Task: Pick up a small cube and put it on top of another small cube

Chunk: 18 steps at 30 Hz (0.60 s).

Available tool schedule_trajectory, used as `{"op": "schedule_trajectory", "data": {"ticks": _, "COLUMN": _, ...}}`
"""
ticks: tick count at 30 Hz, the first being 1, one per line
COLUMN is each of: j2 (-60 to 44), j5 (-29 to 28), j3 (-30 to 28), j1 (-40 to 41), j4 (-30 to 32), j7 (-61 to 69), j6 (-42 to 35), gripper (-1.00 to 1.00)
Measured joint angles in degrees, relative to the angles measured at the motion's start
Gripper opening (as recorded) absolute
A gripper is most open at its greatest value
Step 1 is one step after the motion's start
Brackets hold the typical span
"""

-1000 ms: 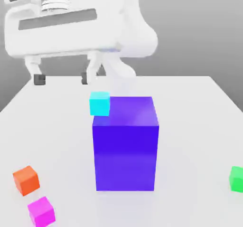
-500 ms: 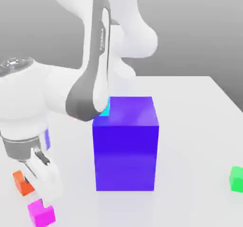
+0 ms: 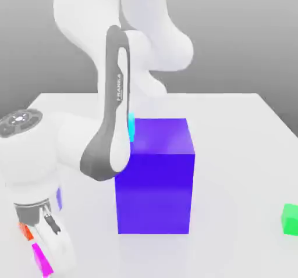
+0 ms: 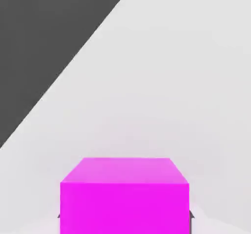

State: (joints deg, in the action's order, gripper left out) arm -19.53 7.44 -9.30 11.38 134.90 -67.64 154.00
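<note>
Small bright pink, smooth-looking cube [image 3: 42,260]: exterior view's left, partly behind the arm [image 3: 109,120].
Small bright green cube [image 3: 290,219]: exterior view's right, on the white counter [image 3: 233,172].
Tool [image 4: 125,215]: hand view, closed on the pink cube's two sides.
Feel: probably light and stiff; flat sides seem best to pinch.

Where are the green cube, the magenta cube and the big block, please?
Green cube [image 3: 290,219]: exterior view, front face.
Magenta cube [image 4: 125,208]: hand view, side face.
Big block [image 3: 153,193]: exterior view, front face.
</note>
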Motion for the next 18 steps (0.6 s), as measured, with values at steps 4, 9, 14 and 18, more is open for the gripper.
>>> {"op": "schedule_trajectory", "data": {"ticks": 4, "j2": 2.05, "j5": -2.48, "j3": 5.47, "j1": -5.47, "j4": 0.69, "j7": 2.88, "j6": -1.71, "gripper": -1.00}}
{"op": "schedule_trajectory", "data": {"ticks": 9, "j2": 4.04, "j5": -5.37, "j3": 12.41, "j1": -12.36, "j4": 1.63, "j7": 6.67, "j6": -2.96, "gripper": -1.00}}
{"op": "schedule_trajectory", "data": {"ticks": 14, "j2": 6.25, "j5": -8.58, "j3": 19.74, "j1": -19.55, "j4": 2.69, "j7": 10.57, "j6": -4.16, "gripper": -1.00}}
{"op": "schedule_trajectory", "data": {"ticks": 18, "j2": 8.18, "j5": -11.64, "j3": 26.32, "j1": -25.95, "j4": 3.45, "j7": 13.91, "j6": -5.26, "gripper": -1.00}}
